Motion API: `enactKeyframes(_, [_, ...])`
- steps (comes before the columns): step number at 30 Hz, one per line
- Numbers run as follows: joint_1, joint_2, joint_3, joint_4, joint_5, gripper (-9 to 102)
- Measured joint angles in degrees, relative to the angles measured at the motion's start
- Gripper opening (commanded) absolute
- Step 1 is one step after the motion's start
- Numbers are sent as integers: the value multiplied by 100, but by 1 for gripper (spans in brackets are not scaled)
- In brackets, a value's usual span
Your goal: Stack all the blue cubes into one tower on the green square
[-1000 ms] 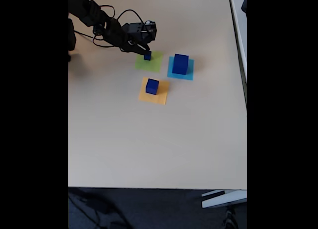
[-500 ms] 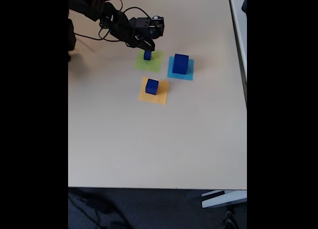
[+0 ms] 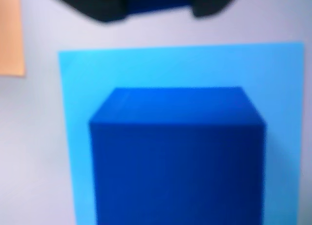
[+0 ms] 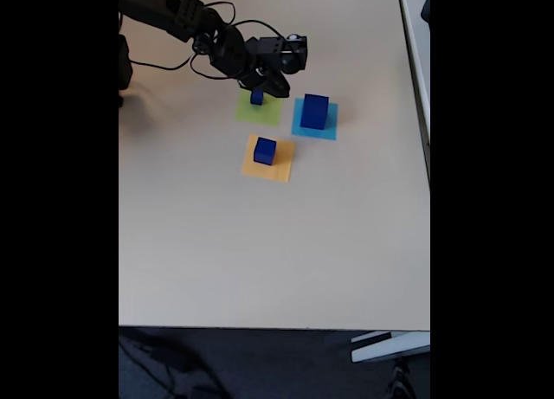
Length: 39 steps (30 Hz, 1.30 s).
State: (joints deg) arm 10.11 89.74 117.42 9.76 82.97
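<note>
Fixed view, small blue cube on green square, just left of fingers (gap unclear)

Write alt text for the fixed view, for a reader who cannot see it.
A black robot arm reaches in from the upper left of a beige table, its gripper above the gap between a green square and a cyan square. A small blue cube sits on the green square, the largest on the cyan, a mid-sized one on an orange square.
</note>
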Motion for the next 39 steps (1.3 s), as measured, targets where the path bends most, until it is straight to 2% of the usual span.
enactKeyframes(22, [132,-1213,-1600,35,-158,0])
enactKeyframes(31, [35,-1512,-2206,431,-70,0])
enactKeyframes(39, [-79,-1793,-2470,448,114,0])
